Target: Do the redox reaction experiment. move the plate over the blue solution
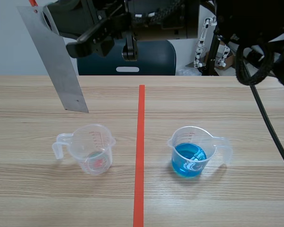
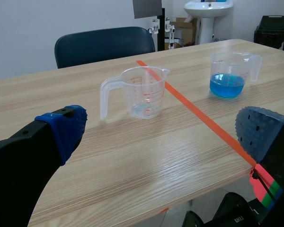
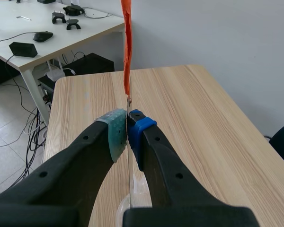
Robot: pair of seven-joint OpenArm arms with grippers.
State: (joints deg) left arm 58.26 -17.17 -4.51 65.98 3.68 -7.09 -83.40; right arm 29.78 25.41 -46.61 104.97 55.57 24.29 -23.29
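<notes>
The scene view and, at its top edge, the left wrist view show the plate (image 1: 57, 66) broadside, hanging well left of the blue solution beaker (image 1: 191, 151). The right wrist view shows it edge-on, pinched between the right gripper's (image 3: 128, 130) 2 pads. The left gripper (image 2: 161, 127) gapes wide, holding nothing.

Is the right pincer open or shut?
Shut on the metal plate: the right pincer presses its thin edge between both pads.

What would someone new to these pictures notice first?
A grey metal plate hangs tilted, high and left of the red tape line, pinched in the shut right gripper. Next comes the blue solution in the right cup. The left cup across the line looks nearly empty.
</notes>
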